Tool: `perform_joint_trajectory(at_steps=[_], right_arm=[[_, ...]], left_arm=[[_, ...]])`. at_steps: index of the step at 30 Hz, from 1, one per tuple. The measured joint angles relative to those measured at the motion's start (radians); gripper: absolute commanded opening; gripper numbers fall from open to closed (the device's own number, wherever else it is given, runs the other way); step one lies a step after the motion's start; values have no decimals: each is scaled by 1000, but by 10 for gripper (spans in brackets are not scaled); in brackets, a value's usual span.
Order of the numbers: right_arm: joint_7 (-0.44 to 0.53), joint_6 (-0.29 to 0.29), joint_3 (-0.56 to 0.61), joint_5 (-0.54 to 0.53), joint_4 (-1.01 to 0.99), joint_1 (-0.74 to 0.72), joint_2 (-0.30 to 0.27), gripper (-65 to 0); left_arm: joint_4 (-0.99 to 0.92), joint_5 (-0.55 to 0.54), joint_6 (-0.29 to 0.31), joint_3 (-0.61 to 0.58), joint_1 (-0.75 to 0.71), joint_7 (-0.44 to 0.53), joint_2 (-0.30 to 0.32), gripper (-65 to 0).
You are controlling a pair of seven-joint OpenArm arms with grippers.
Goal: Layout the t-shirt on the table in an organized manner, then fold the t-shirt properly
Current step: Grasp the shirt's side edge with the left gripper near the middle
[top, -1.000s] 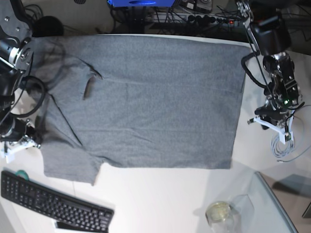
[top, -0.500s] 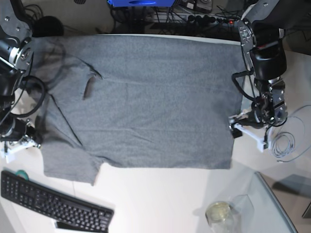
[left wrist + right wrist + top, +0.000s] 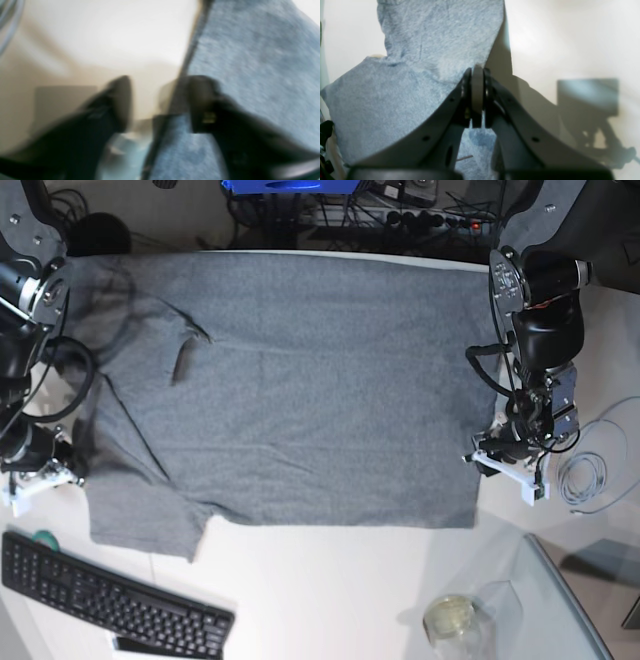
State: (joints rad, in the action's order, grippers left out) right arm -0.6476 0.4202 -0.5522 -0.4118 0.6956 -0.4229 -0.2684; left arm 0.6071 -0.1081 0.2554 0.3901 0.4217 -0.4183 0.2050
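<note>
While the white counter (image 3: 330,580) carries it, the grey t-shirt (image 3: 300,390) lies spread nearly flat, sleeves toward my right arm and hem toward my left. My left jaws (image 3: 160,102) stand parted astride the hem edge, one finger (image 3: 202,100) over the cloth and the other over bare counter; blur hides any contact. My right jaws (image 3: 477,98) are pressed together on a sleeve, gripping its edge. A black keyboard (image 3: 110,600) sits near the lower sleeve.

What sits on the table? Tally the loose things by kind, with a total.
t-shirt: 1
keyboard: 1
glass jar: 1
coil of white cable: 1
roll of green tape: 1
Total: 5
</note>
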Motion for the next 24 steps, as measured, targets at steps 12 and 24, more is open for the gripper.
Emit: perform_joint_trajectory(at_steps=[12,24], right_arm=[[0,0,0,1,0,0,-3,-650],[2,0,0,0,0,0,-2,-650]], left_arm=[[144,-10,11,-1,-75,-98,-15,-650],[566,3,11,6,-222,-361,-40,-650]])
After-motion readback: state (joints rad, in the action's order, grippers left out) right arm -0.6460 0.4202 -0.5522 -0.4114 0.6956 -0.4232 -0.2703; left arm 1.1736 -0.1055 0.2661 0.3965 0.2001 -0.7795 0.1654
